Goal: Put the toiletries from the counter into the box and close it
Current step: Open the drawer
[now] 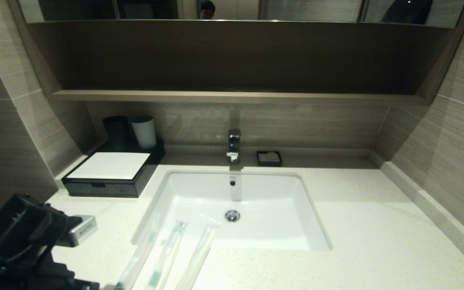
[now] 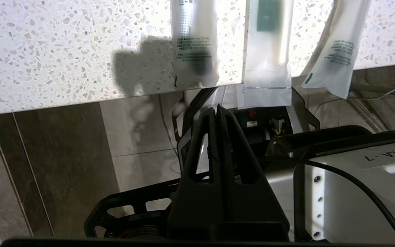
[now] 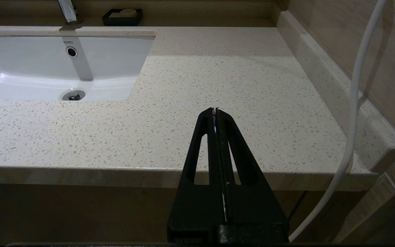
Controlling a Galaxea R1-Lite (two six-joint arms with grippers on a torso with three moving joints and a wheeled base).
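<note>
Three slim plastic-wrapped packets lie side by side on the counter (image 1: 357,225) at its front edge, before the sink's left corner: a left one (image 1: 137,257), a toothbrush packet with teal marks (image 1: 166,257) and a right one (image 1: 196,257). Their ends overhang the edge in the left wrist view (image 2: 194,44), (image 2: 267,51), (image 2: 334,51). The black box (image 1: 111,177) with a white top stands at the back left, its drawer pushed in. My left gripper (image 2: 216,107) is shut and empty, above counter height just off the front edge, near the packets' ends. My right gripper (image 3: 215,109) is shut and empty over the counter's front right.
A white sink (image 1: 232,209) with a faucet (image 1: 234,145) sits mid-counter. A dark cup (image 1: 116,132) and a white cup (image 1: 144,131) stand behind the box. A small black soap dish (image 1: 269,158) is by the back wall. A white cable (image 3: 355,85) hangs at the right.
</note>
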